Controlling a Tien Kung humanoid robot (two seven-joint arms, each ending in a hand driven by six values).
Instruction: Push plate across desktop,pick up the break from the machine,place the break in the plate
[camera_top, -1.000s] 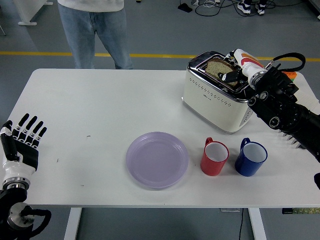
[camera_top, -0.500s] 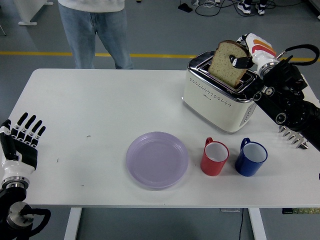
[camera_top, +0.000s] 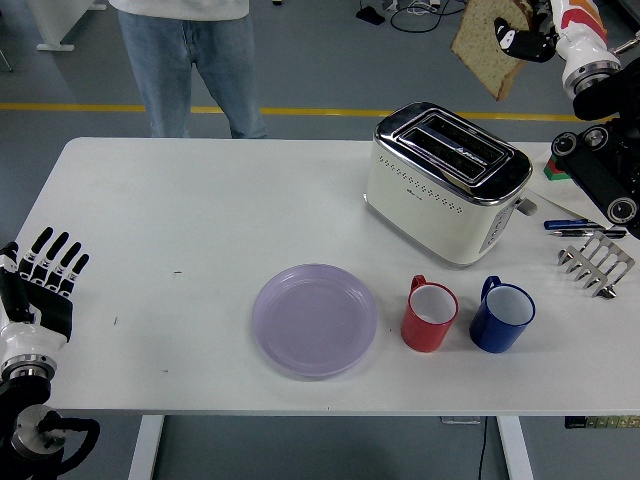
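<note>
My right hand (camera_top: 520, 35) is raised high at the top right, its fingers shut on a slice of brown bread (camera_top: 484, 42) held well above the toaster. The cream and chrome toaster (camera_top: 445, 182) stands at the table's right, its slots empty. A lilac plate (camera_top: 314, 320) lies empty near the front middle of the table. My left hand (camera_top: 45, 280) rests at the left edge with its fingers spread, holding nothing.
A red mug (camera_top: 430, 313) and a blue mug (camera_top: 501, 316) stand right of the plate. A metal toast rack (camera_top: 596, 261) and pens (camera_top: 575, 226) lie at the right edge. A person in jeans (camera_top: 193, 65) stands behind the table's far left.
My right hand has pulled the bread up out of the toaster and lifted it high toward the top right. The left hand has stayed still.
</note>
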